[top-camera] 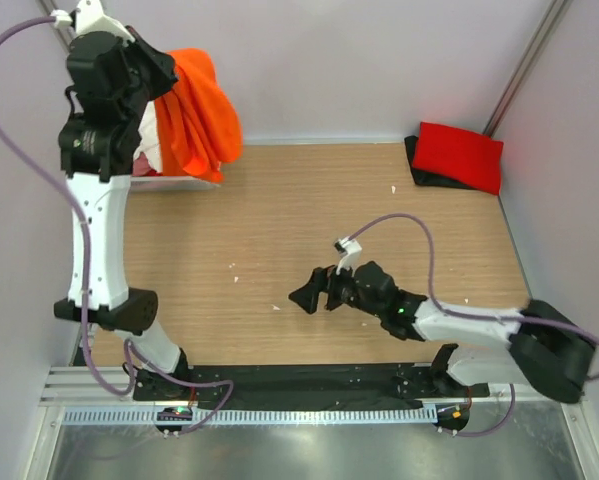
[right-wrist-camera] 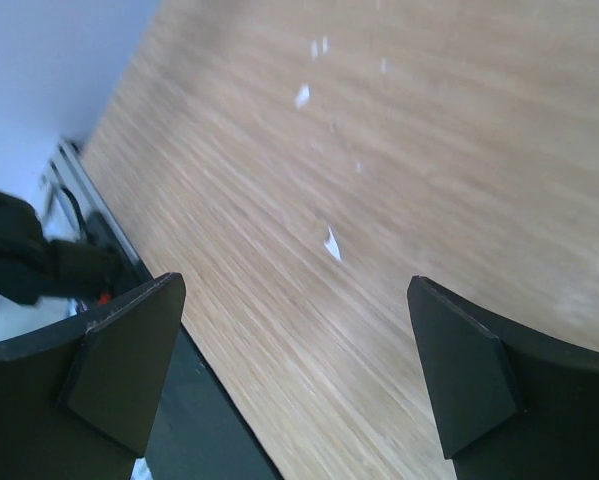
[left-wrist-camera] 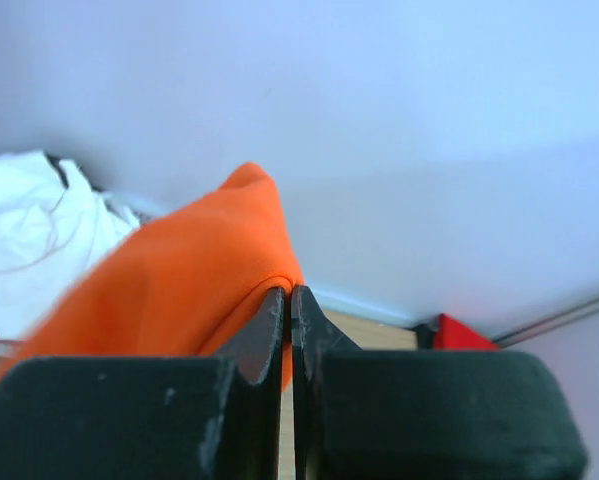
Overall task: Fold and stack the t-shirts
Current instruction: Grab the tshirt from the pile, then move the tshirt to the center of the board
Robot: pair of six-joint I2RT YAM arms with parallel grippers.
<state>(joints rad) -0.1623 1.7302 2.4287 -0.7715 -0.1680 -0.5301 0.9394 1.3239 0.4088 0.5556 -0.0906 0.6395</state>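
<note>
So, left fingers [left-wrist-camera: 266, 340] are clamped on the raised orange t-shirt [top-camera: 194, 110]. Right fingers [right-wrist-camera: 124, 360] gape wide over the table [top-camera: 229, 220], holding nothing.

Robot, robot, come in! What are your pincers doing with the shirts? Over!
Left pincer shut on orange shirt, held up far left. Right pincer open, empty, over table. Red shirt folded far right. Only white scraps in the way.
</note>
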